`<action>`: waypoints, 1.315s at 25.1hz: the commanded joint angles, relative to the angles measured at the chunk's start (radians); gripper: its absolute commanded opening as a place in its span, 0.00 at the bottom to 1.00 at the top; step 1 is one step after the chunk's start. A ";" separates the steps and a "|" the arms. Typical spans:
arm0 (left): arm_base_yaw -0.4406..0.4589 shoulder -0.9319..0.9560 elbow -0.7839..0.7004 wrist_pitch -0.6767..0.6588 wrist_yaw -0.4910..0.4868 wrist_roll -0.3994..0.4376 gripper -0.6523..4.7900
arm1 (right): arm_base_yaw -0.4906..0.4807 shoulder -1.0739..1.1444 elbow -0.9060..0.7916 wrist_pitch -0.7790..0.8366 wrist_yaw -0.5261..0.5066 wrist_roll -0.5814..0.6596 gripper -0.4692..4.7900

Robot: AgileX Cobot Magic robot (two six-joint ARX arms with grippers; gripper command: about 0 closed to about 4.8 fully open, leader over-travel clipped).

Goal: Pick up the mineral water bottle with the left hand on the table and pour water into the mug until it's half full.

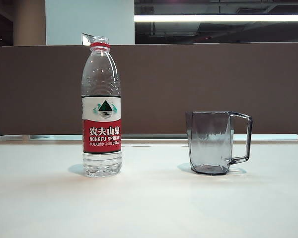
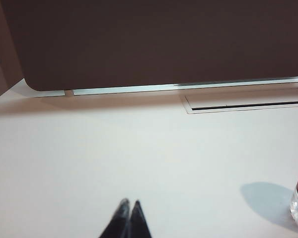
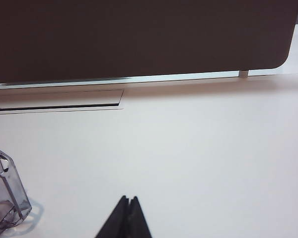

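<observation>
- The tabletop (image 1: 149, 208) is bounded at the back by a brown partition (image 1: 188, 84), with a narrow slot (image 2: 248, 104) set into the surface just before it.
- Bare surface is seen in front of and between the two objects, which stand well apart.
- The mineral water bottle (image 1: 101, 106) stands upright on the left, uncapped, with a red neck ring and a white-and-red label.
- The mug (image 1: 211, 142), smoky grey and faceted, stands upright on the right, its handle turned away from the bottle.
- The left gripper (image 2: 129, 204) is held low over bare tabletop, jaws pressed together, bottle off to one side.
- The right gripper (image 3: 128, 199) is likewise held with jaws pressed together, near the mug.
</observation>
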 commanded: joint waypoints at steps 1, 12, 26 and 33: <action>0.000 0.001 0.004 0.006 0.001 0.000 0.11 | 0.001 -0.002 -0.003 0.014 0.005 -0.003 0.07; 0.000 0.002 0.004 0.007 0.001 -0.034 0.11 | 0.001 -0.002 0.002 0.026 0.001 0.010 0.07; -0.003 0.003 0.038 0.024 0.001 -0.157 0.11 | 0.001 0.103 0.238 -0.019 -0.002 0.031 0.07; -0.033 0.006 0.052 0.041 0.001 -0.158 0.11 | 0.002 0.273 0.356 0.029 -0.011 0.027 0.07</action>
